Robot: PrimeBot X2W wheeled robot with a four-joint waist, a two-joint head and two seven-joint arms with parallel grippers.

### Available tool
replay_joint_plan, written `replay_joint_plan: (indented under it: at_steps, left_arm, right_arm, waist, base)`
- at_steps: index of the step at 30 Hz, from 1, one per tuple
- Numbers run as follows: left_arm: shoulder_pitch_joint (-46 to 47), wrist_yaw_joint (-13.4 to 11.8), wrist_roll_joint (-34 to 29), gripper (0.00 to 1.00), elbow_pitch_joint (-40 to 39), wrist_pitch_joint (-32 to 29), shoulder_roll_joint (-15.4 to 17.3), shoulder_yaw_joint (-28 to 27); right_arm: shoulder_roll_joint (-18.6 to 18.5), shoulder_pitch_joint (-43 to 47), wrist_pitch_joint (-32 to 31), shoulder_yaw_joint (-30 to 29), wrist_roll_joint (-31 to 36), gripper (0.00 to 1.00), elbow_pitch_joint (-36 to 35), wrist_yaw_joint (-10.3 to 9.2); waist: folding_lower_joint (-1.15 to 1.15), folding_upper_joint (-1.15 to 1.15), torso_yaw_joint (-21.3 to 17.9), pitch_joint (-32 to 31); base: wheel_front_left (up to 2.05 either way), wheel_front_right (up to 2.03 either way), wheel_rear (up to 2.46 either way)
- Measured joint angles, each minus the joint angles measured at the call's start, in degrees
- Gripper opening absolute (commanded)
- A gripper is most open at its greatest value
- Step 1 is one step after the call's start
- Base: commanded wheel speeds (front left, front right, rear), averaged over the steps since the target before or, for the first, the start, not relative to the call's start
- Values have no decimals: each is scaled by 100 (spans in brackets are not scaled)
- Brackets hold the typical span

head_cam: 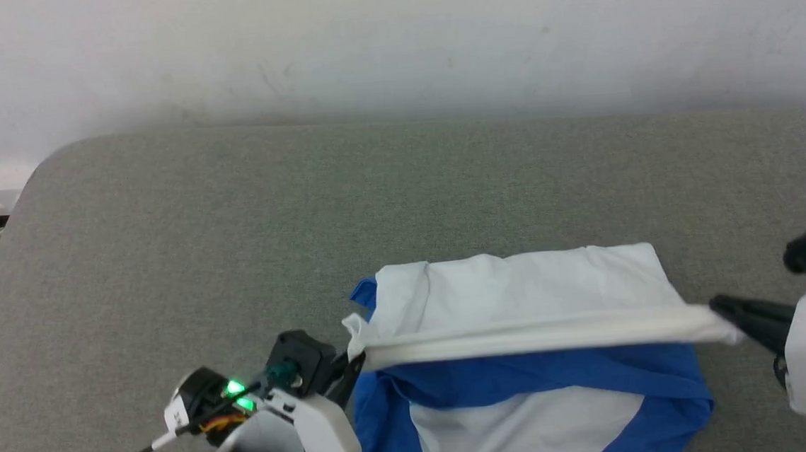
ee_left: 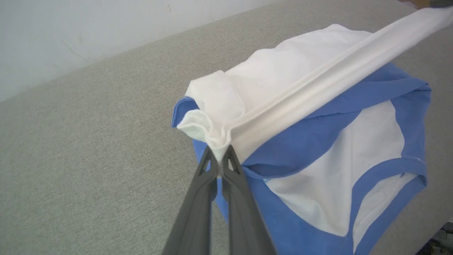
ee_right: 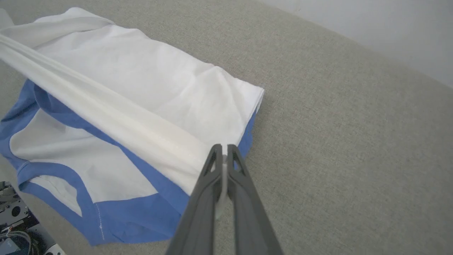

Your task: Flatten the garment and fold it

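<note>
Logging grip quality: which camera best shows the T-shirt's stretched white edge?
The head view: the white edge of the T-shirt runs taut, full length, between left end effector and right end effector, both shut on it. Each wrist view shows it foreshortened from one pinched end.

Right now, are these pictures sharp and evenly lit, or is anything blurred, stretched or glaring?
Head view: soft, even light, no hard shadows on the table; the wall looks washed out, and a green lamp glows brightly. Left wrist view: the shirt is sharp, the left gripper looms large near the lens. Right wrist view: same even light; the right gripper looks stretched, no glare.
</note>
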State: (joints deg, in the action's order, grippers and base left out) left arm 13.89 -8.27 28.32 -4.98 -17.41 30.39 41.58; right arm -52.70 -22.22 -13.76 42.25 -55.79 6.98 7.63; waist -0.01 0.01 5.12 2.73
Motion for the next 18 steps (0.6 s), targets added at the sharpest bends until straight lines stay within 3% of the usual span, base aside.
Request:
replay_joint_plan:
  at_steps: [7,18]
  left_arm:
    - [-495,-188,66,0,-181,-91,90,124]
    - [-797,-47,104,0,331,20,-20,479]
  right_arm:
    - [63,861,-488,-385,38,0,-385,-1]
    - [333,1612,-1161,-711,697,0,-500,-1]
  waist:
    - [1,0,94,-60]
    - [1,0,178,-58]
  base:
    - [0,0,0]
    - [0,0,0]
